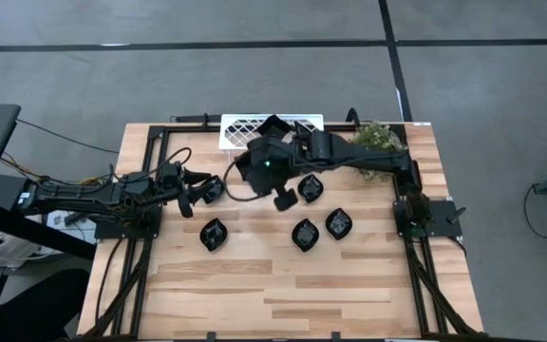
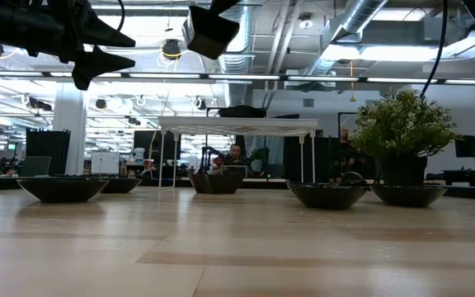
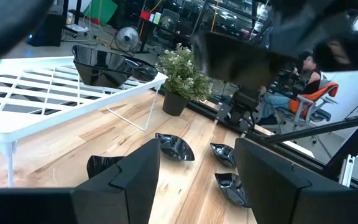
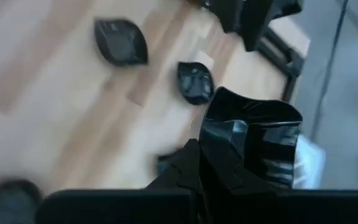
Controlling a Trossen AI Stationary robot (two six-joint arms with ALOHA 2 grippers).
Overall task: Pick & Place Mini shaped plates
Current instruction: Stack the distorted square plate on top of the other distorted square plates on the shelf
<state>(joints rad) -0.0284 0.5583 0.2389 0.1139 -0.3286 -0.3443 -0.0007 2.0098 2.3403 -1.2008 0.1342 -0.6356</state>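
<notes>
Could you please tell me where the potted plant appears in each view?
High view: potted plant at the table's upper-right corner, right of the white tray.
Low view: on the right, right of the tray.
Left wrist view: just beyond the tray's corner.
Right wrist view: not in it.
Shared landmark: the tray.

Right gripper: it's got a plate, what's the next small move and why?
Probably lower it onto the table just in front of the white lattice tray. The right gripper is shut on a glossy black plate, held above the table, and two plates already sit on that tray. The left gripper waits open.
</notes>
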